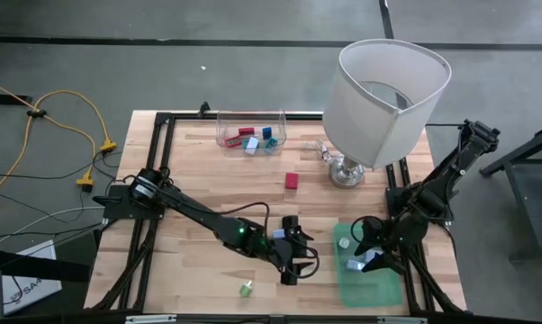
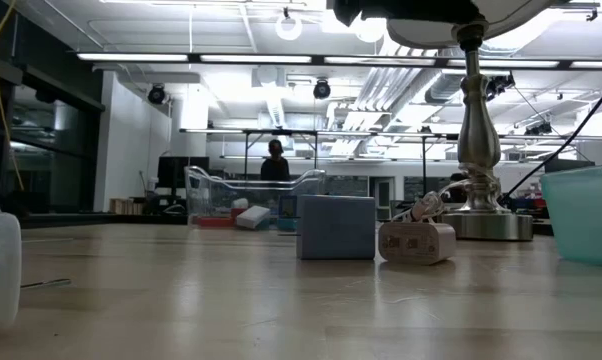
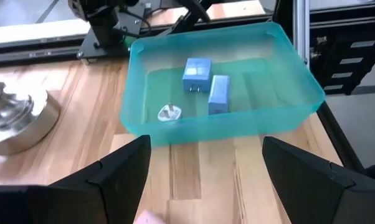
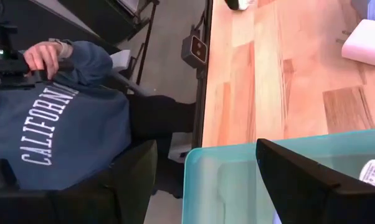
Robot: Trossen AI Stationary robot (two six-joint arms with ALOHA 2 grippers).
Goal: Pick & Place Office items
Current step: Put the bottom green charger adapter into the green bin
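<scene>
The teal tray stands at the table's near right and holds two blue pieces and a small white piece. My left gripper hovers open just left of the tray, pointing at it, with nothing between its fingers; in the high view it sits near the table's middle front. My right gripper hangs open over the tray's near part, empty. A red piece lies mid-table. A green-and-white piece lies near the front edge.
A clear bin with several coloured pieces stands at the far edge. The big white lamp stands far right on its metal foot. A white plug lies beside a block. A seated person is beyond the front edge.
</scene>
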